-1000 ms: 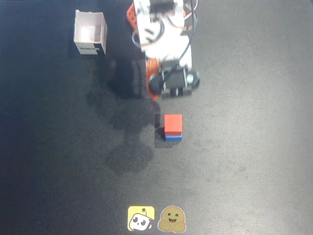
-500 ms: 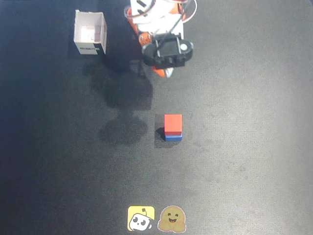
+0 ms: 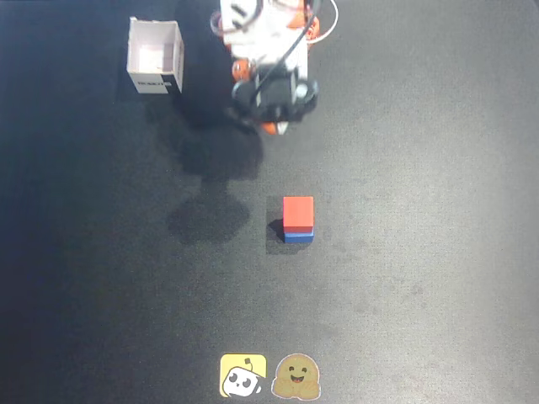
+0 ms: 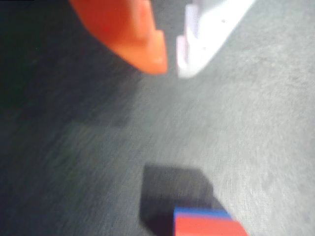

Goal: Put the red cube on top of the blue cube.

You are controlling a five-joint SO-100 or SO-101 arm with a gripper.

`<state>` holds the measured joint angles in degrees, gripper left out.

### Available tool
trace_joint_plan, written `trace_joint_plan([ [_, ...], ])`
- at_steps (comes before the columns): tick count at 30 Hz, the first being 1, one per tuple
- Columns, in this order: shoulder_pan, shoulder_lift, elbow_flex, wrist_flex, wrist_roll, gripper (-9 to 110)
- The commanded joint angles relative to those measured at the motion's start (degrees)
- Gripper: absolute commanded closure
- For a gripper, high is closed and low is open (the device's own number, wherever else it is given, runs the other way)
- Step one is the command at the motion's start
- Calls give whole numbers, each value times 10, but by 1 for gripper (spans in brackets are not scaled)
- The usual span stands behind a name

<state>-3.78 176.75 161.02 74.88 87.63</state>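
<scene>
The red cube (image 3: 298, 210) sits squarely on top of the blue cube (image 3: 298, 236) in the middle of the dark mat; only a thin strip of blue shows below the red. In the wrist view the stack is cut off at the bottom edge, red cube (image 4: 209, 228) against a thin blue strip (image 4: 202, 213), with its shadow beside it. My gripper (image 3: 272, 126) is pulled back near the arm's base, well apart from the stack. In the wrist view the gripper (image 4: 171, 66) holds nothing, and its orange and white fingers stand almost together.
An open white box (image 3: 156, 55) stands at the upper left of the overhead view. The arm's base (image 3: 269, 25) is at the top middle. Two stickers (image 3: 269, 376) lie at the mat's bottom edge.
</scene>
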Motion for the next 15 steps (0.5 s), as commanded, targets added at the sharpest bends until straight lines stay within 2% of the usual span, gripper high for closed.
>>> trace_joint_plan([
  [1,5,4,36,-45,27,101],
  [15,7,4,36,-19,49,101],
])
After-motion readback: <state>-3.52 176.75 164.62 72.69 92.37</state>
